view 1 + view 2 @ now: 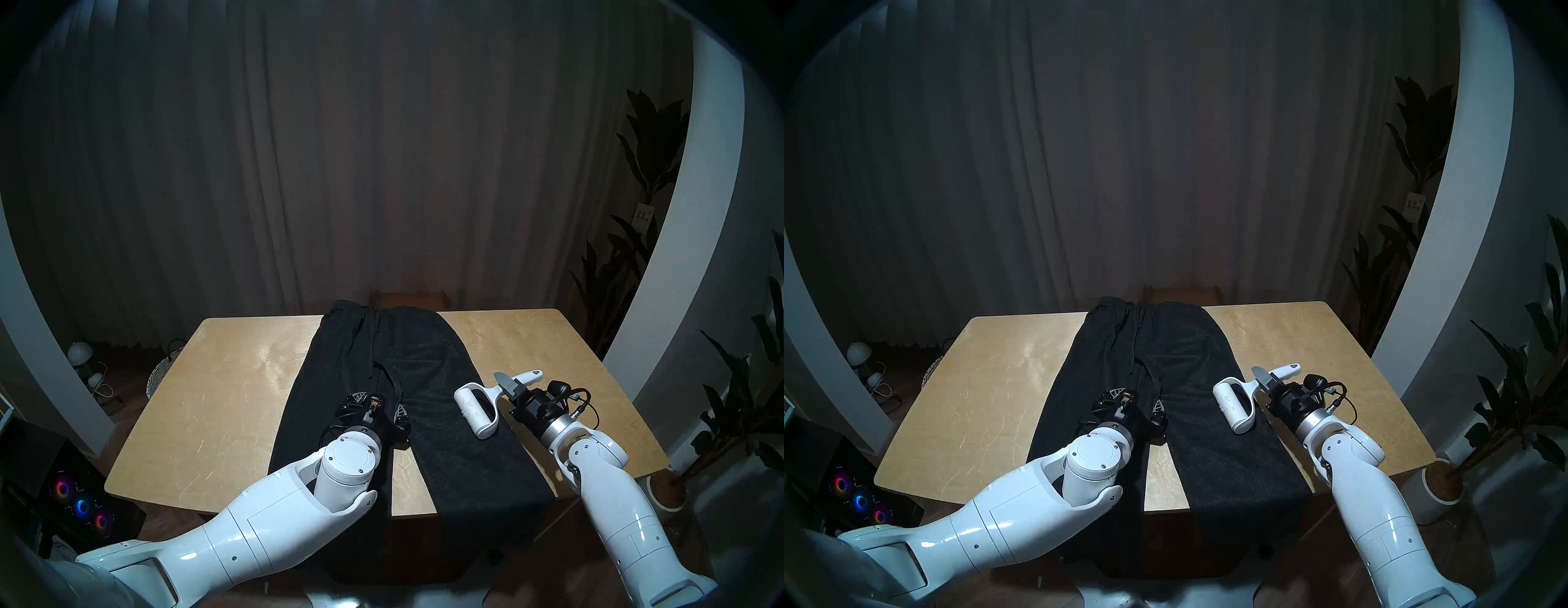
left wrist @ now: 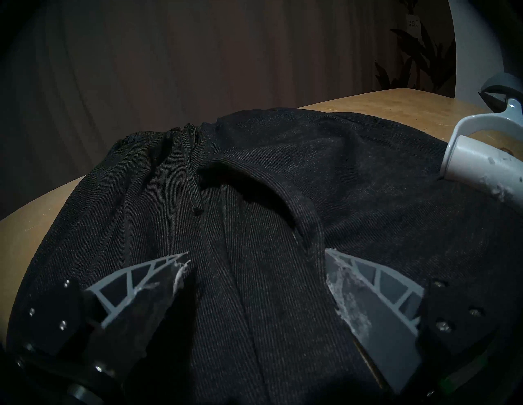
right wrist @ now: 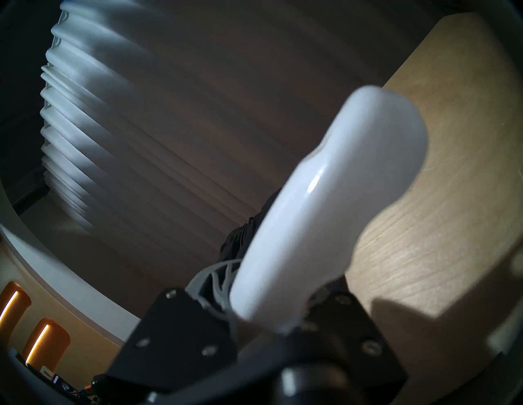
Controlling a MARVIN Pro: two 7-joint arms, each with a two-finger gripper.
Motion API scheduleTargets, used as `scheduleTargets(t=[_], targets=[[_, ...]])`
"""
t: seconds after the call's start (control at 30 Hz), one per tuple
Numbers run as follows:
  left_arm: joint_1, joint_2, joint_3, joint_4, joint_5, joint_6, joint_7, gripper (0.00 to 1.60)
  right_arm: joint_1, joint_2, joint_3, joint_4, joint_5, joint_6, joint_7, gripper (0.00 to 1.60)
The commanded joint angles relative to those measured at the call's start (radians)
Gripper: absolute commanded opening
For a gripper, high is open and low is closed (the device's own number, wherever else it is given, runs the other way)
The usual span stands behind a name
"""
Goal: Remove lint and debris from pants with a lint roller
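The dark pants (image 1: 424, 361) lie flat on the table, waist at the far edge, both legs hanging over the near edge. My right gripper (image 1: 509, 382) is shut on the handle of the white lint roller (image 1: 469, 403). The roll lies on the outer part of the pants' right leg. My left gripper (image 1: 377, 403) is open, its fingers pressed down on the fabric by the crotch (image 2: 257, 251). In the left wrist view, white lint flecks (image 2: 499, 192) stick to the roll (image 2: 481, 167), and fuzz clings to the fingertips (image 2: 181, 271). I see no flecks on the pants. The handle (image 3: 325, 198) fills the right wrist view.
The wooden table (image 1: 212, 403) has bare top on both sides of the pants. A chair back (image 1: 409, 297) stands behind the far edge. Potted plants (image 1: 636, 254) stand at the right. A basket (image 1: 163, 373) and a lit computer case (image 1: 80, 505) sit on the floor at the left.
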Motion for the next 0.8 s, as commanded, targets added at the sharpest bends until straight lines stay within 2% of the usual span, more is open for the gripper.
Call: scheduleTargets(t=[0.0, 0.47, 0.7, 0.77], targets=[[-0.003, 0.003, 0.006, 0.03, -0.006, 0.026, -0.008, 1.6, 0.025, 0.017, 0.021, 0.022, -0.007, -0.018, 0.001, 0.0], [-0.019, 0.012, 0.013, 0.024, -0.017, 0.031, -0.01, 1.6, 0.039, 0.035, 0.077, 0.075, -0.005, -0.045, 0.014, 0.0], [-0.027, -0.001, 0.025, 0.031, -0.016, 0.041, 0.001, 1.6, 0.046, 0.065, 0.11, 0.122, 0.001, -0.041, 0.047, 0.0], [-0.025, -0.001, 0.022, 0.027, -0.024, 0.021, -0.006, 1.6, 0.054, 0.069, 0.121, 0.141, 0.009, -0.042, 0.062, 0.0]])
